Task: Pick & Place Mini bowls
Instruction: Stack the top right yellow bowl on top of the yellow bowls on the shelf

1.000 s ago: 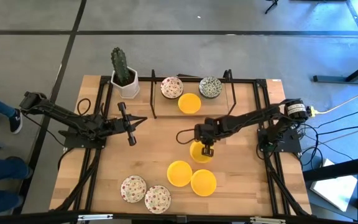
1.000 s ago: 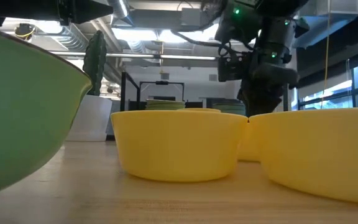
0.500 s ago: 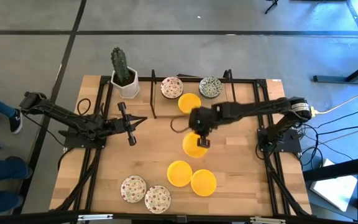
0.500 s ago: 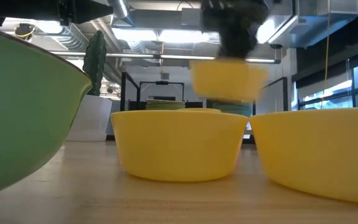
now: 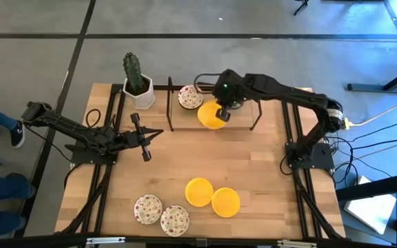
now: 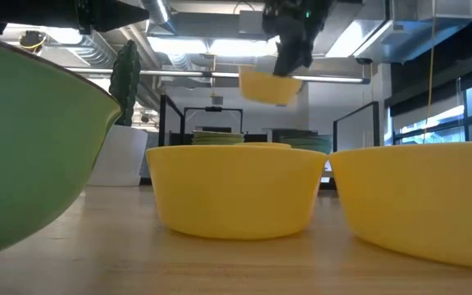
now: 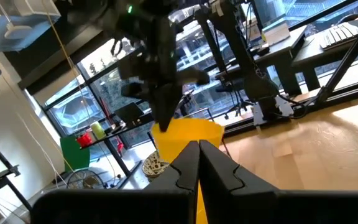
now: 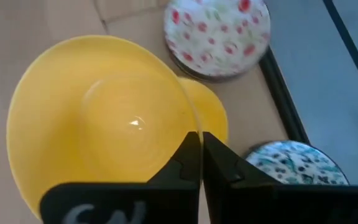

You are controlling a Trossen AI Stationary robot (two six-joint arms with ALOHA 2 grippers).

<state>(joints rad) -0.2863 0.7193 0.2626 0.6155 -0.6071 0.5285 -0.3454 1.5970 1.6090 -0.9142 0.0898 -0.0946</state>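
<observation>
Your right gripper (image 5: 222, 114) has hauled that yellow mini bowl (image 5: 212, 117) up from mid-table, pinching its rim, and it's now over the yellow bowl by the cactus pot (image 5: 140, 95). Looks like stacking's next. Left gripper (image 5: 143, 141) idles, fingers together.

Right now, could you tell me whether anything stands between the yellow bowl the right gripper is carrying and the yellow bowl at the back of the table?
Nothing visible does. The right gripper holds the carried yellow bowl in the air directly above the yellow bowl on the table. The red-speckled bowl and the green-patterned bowl sit to either side.
</observation>
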